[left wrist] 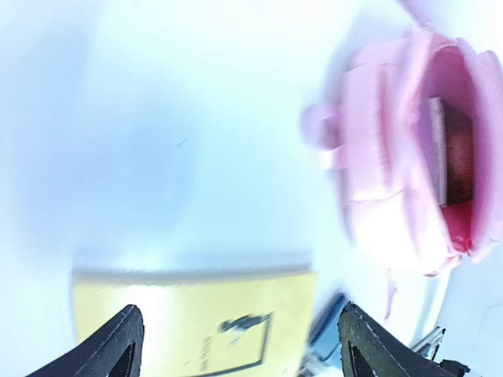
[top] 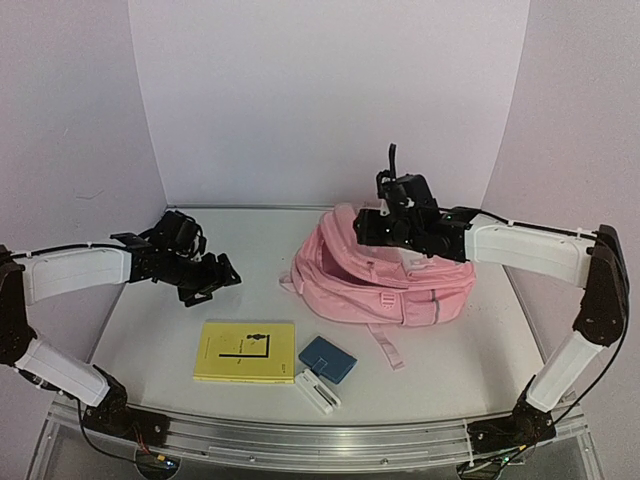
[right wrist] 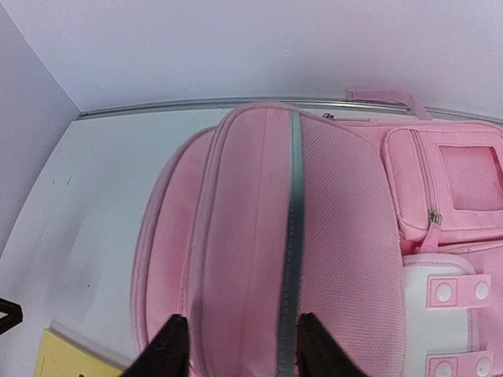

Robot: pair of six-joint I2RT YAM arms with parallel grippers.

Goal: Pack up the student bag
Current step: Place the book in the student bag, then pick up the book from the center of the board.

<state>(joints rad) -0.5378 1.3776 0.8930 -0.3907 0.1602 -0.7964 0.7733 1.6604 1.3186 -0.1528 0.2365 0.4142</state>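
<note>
The student bag [top: 420,295] sits near my part-open right gripper [right wrist: 242,320]; something dark red [left wrist: 460,153] lies inside; left gripper [left wrist: 240,310] spread wide.

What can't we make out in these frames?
- Contents of the pink backpack: left wrist view blurred, overexposed.
- Whether right gripper clamps the backpack: fingertips cut by right wrist view's bottom edge.
- Cover print of the yellow book: too small from top.
- Identity of the white item by blue case: too small.
</note>
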